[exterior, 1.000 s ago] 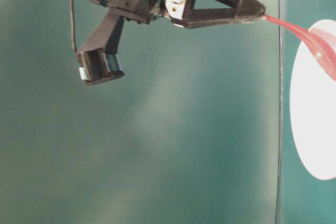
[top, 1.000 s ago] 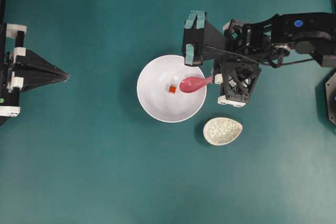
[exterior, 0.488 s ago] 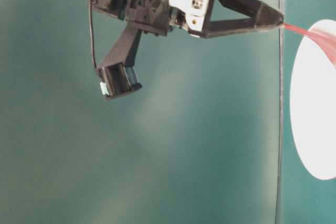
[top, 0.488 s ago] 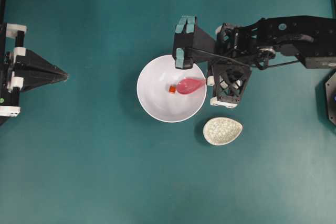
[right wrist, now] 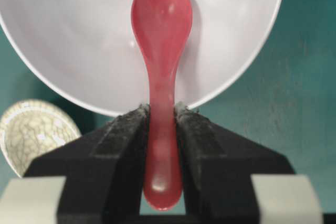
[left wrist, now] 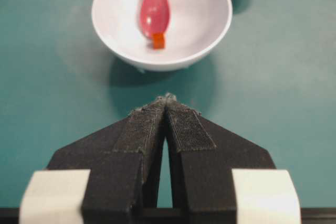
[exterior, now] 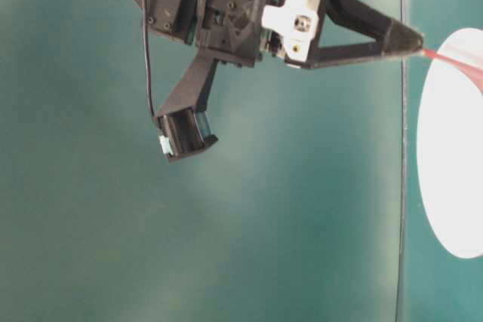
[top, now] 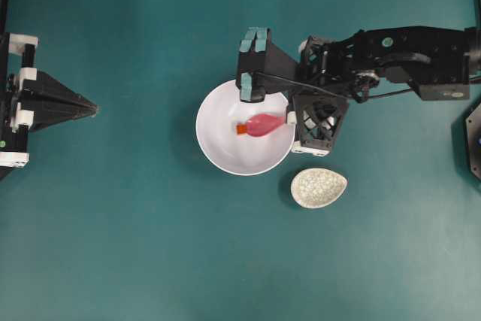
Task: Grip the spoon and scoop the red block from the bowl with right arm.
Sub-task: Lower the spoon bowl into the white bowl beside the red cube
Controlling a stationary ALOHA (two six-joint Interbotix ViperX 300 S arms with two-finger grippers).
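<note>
Two padded fingers of the right gripper [right wrist: 161, 121] clamp the spoon [right wrist: 160, 51] by its handle, low in the wrist view; glossy and rigid, it may pivot. Its tip touches the red block [top: 240, 130], tiny and light, mid-bowl [top: 218, 152]. Left gripper [left wrist: 167, 103] rests closed.

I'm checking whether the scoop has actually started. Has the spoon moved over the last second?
Yes. Overhead, the spoon has slid left across the white bowl, from its right rim toward the middle; its tip now meets the red block.
</note>
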